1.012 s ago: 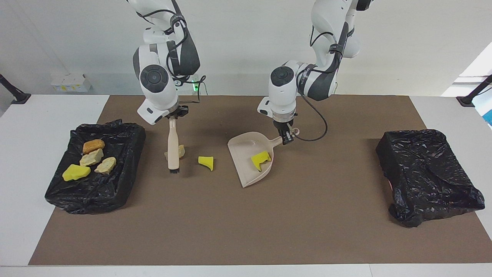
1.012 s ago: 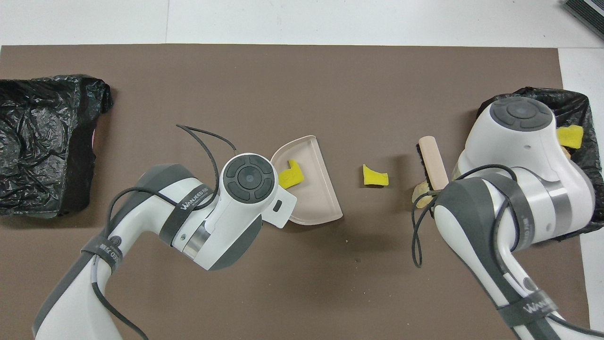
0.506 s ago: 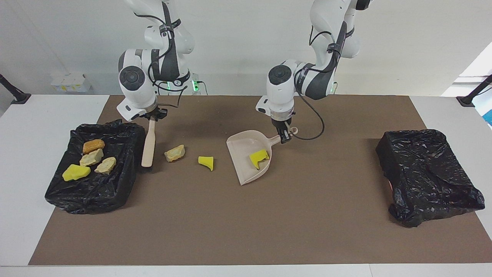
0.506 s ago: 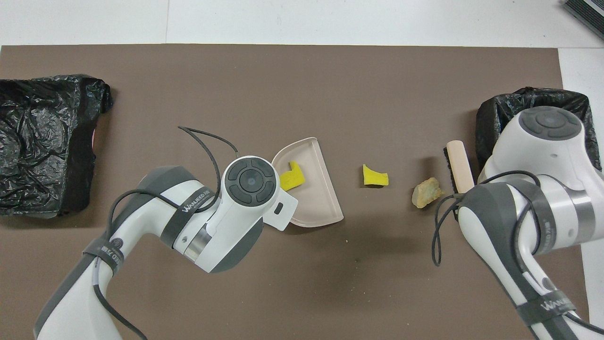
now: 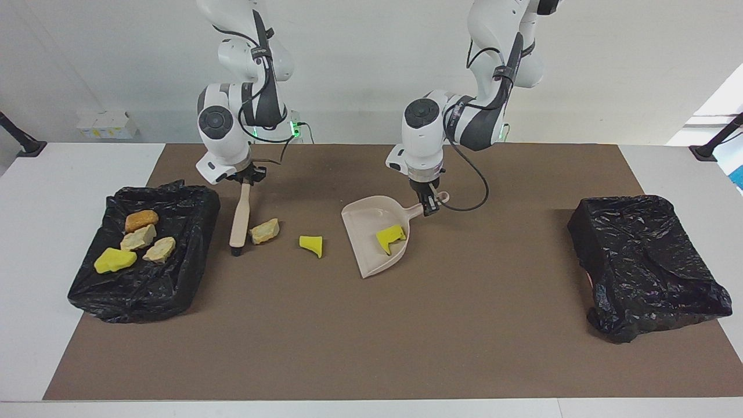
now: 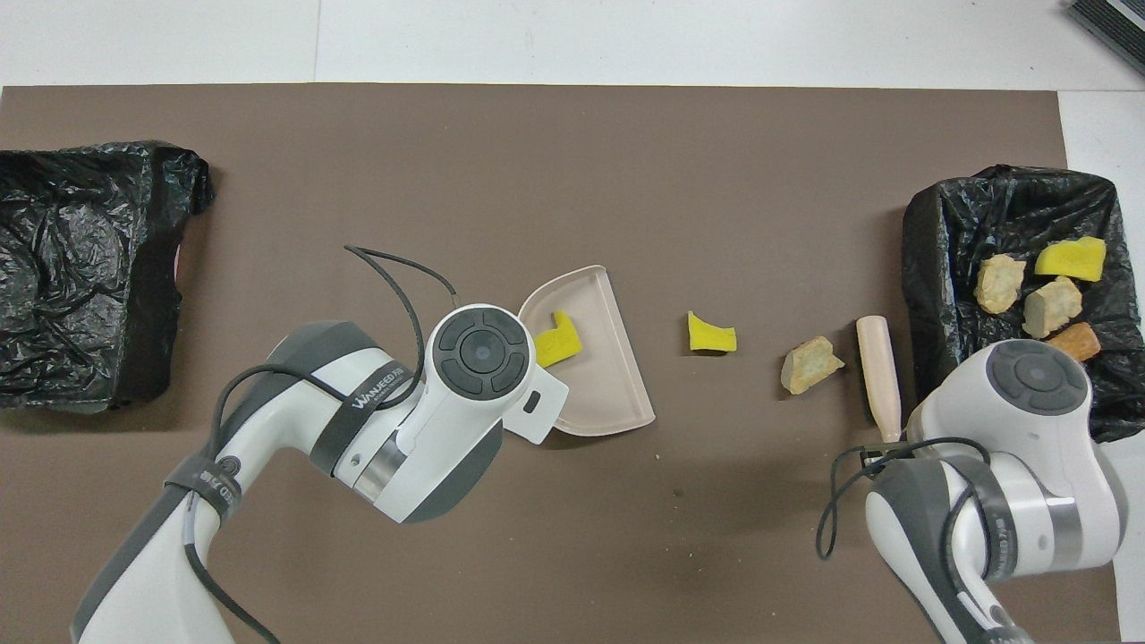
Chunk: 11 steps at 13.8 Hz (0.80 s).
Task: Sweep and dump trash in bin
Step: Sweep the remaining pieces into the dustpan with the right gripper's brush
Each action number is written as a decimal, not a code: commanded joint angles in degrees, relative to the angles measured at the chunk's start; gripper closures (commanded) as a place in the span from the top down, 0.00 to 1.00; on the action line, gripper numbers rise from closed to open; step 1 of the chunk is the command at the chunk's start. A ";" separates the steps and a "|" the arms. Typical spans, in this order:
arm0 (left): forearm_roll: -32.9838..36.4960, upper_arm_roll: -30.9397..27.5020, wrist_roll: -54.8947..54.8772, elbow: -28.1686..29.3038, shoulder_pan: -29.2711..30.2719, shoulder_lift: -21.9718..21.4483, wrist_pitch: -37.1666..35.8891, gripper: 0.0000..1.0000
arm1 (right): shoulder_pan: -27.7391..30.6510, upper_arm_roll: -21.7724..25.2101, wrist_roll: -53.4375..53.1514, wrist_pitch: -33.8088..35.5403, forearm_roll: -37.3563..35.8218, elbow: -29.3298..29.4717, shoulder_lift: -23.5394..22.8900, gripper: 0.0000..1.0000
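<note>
Three scraps of trash are in play on the brown mat: a tan crusty lump (image 5: 264,230) just beside my brush's head, a yellow foam wedge (image 5: 312,244) between that lump and the dustpan, and a yellow chunk (image 5: 390,238) already in the dustpan (image 5: 365,232). Four more sit on the black-lined bin (image 5: 174,278) at my right arm's end of the desk. My right gripper (image 5: 246,177) is clamped on the brush (image 5: 240,219) handle, bristles down by the lump; my left gripper (image 5: 430,204) is closed on the dustpan handle. The risk I see is the lump rolling sideways off the narrow bristles, or shunting the foam wedge past the pan's lip, since the pan's mouth seems angled slightly off the sweep line, though I can't be sure from here. Light foam could also bounce out if I push hard, and tipping the pan early would spill the chunk. The other covered bin (image 5: 644,261) sits well apart.
</note>
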State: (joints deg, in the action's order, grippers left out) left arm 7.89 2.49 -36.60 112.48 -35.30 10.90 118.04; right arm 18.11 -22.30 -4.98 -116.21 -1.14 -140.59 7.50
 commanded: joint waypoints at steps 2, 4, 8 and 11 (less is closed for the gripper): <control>0.38 -0.38 -0.92 3.01 -0.47 -2.11 1.41 0.00 | -6.57 -0.11 -5.81 -3.24 3.87 3.73 -5.55 0.00; 0.38 -0.38 -1.01 3.36 -0.38 -2.20 1.32 0.00 | -11.50 -0.03 -10.03 -3.24 3.87 7.16 -8.54 0.00; 0.38 -0.38 -1.01 3.89 -0.30 -2.47 1.50 0.00 | -17.23 -0.55 -12.86 -3.24 4.56 10.95 -12.15 0.00; 0.38 -0.38 -1.01 4.15 -0.30 -2.64 1.58 0.00 | -22.32 -0.55 -11.20 -3.50 12.02 10.95 -11.45 0.00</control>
State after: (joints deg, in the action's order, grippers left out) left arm 7.89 2.45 -36.61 113.65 -35.30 10.56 118.47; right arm -1.89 -22.66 -17.96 -119.40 6.55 -130.07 -3.59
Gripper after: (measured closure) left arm 0.683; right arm 0.736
